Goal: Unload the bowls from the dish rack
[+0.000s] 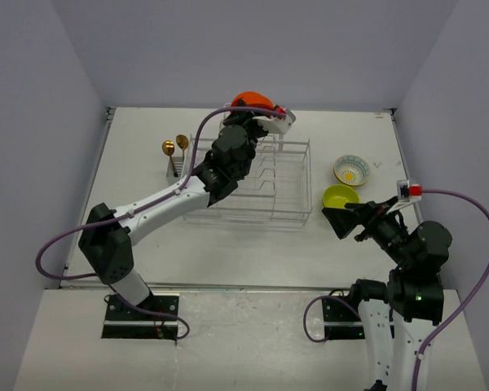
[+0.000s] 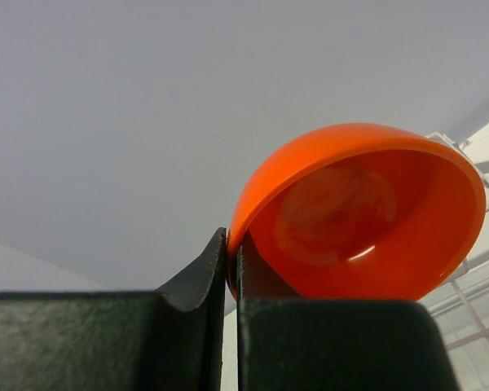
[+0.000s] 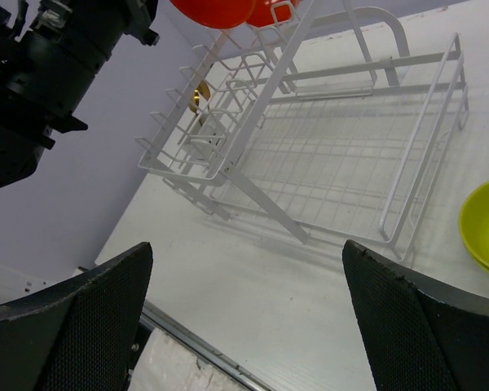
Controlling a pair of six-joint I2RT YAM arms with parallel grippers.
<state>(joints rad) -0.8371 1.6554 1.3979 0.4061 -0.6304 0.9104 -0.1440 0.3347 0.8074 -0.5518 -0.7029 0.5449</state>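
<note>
My left gripper [image 1: 265, 112] is shut on the rim of a glossy orange bowl [image 1: 255, 101], holding it above the far edge of the white wire dish rack [image 1: 261, 183]. In the left wrist view the fingers [image 2: 197, 277] pinch the wall of the orange bowl [image 2: 367, 212], whose hollow faces the camera. A lime-green bowl [image 1: 340, 196] and a pale patterned bowl with a yellow centre [image 1: 351, 170] sit on the table right of the rack. My right gripper [image 1: 342, 220] hangs open just in front of the green bowl [image 3: 485, 224], holding nothing. The rack [image 3: 334, 155] still holds a red-orange bowl at the back.
Two gold spoons [image 1: 175, 149] stand in a holder left of the rack. The left arm [image 1: 159, 208] stretches diagonally across the rack's near-left corner. Grey walls close in the table on three sides.
</note>
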